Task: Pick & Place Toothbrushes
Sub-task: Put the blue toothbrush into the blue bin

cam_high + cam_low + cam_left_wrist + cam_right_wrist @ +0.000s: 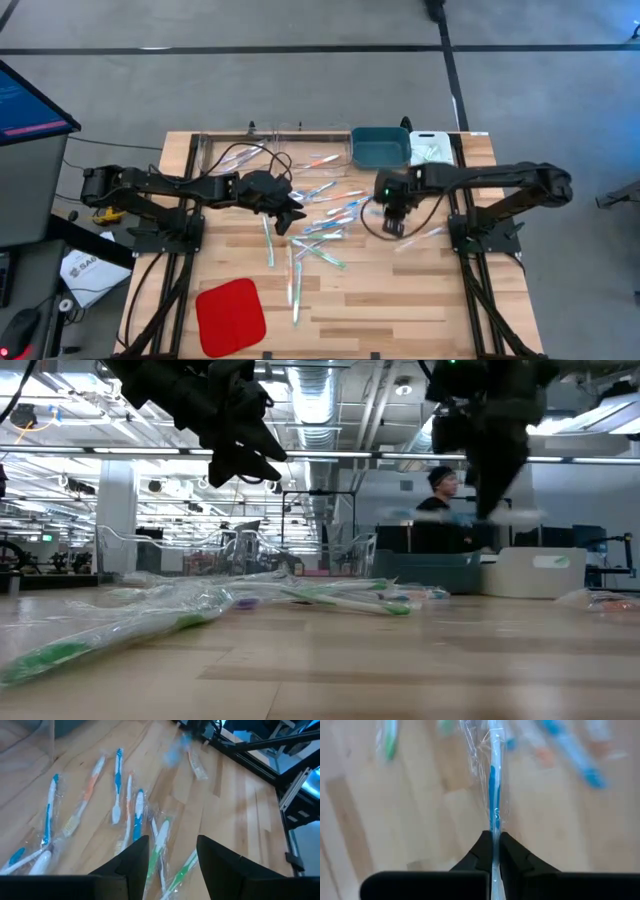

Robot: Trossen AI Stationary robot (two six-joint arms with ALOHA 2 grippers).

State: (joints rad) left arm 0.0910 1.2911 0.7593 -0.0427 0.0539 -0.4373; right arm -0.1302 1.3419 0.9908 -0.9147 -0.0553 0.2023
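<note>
Right wrist view: right hand (pixel 493 845) pinches a blue toothbrush (pixel 493 775), long axis running straight ahead from it; left hand (pixel 172 855) part open above the scattered toothbrushes (pixel 115 785).

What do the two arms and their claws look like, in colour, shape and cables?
Both arms are black and jointed, built of slim links on black frame bases. The left claw has two broad, flat, dark fingers. The right claw has dark fingers that narrow to tips. A green light glows on the right wrist, with a black cable loop hanging below. Black cables also trail behind the left arm.
</note>
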